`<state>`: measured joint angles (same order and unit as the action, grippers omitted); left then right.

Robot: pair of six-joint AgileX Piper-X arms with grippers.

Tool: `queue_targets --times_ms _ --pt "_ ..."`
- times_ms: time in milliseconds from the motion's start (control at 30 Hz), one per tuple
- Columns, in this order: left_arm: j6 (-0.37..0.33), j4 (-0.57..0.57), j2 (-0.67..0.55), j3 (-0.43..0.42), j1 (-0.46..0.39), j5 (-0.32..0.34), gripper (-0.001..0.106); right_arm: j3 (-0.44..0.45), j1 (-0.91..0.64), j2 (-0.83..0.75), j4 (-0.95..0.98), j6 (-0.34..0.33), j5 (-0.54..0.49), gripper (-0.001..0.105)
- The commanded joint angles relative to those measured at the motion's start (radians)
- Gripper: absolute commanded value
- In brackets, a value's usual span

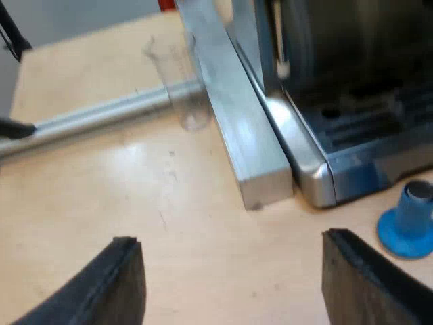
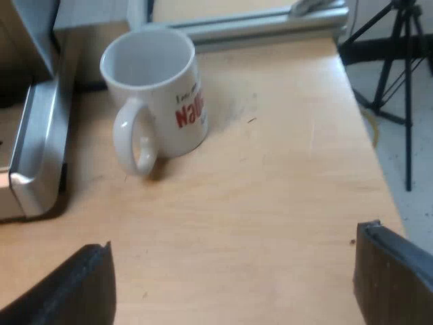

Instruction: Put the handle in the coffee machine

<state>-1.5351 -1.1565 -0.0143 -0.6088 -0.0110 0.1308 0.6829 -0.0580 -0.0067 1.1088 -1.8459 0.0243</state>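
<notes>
**Both hands open over the worktop by the espresso machine**

Left hand: fingers spread wide and holding nothing, over bare worktop near the front corner of the espresso machine. A blue tamper stands just beside the machine's base. A metal bar lies along the machine's side, with a clear measuring glass upright just beside it. At the bar's far end is a red patch that cannot be identified.

Right hand: fingers likewise spread and empty. Beyond it a white mug stands upright near the machine's corner.
</notes>
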Motion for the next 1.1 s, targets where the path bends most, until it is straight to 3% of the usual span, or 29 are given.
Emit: queue_targets --times_ms 33,267,400,567,1100 --pt "-0.009 0.011 -0.139 0.048 -0.001 0.0 0.059 -0.05 -0.004 -0.045 -0.012 -0.012 0.062 0.073" --pt "-0.009 0.016 -0.135 0.052 -0.001 0.008 0.059 -0.092 -0.004 -0.046 -0.002 -0.012 0.065 0.073" --pt "-0.009 0.073 -0.135 0.061 -0.001 0.11 0.059 -0.125 -0.004 -0.046 -0.006 -0.012 0.068 0.073" --pt "-0.009 0.117 -0.135 0.085 -0.001 0.173 0.059 -0.125 -0.004 -0.046 -0.011 -0.01 0.067 0.073" --pt "-0.009 0.123 -0.135 0.087 -0.001 0.179 0.059 -0.13 -0.004 -0.046 -0.025 -0.013 0.064 0.073"
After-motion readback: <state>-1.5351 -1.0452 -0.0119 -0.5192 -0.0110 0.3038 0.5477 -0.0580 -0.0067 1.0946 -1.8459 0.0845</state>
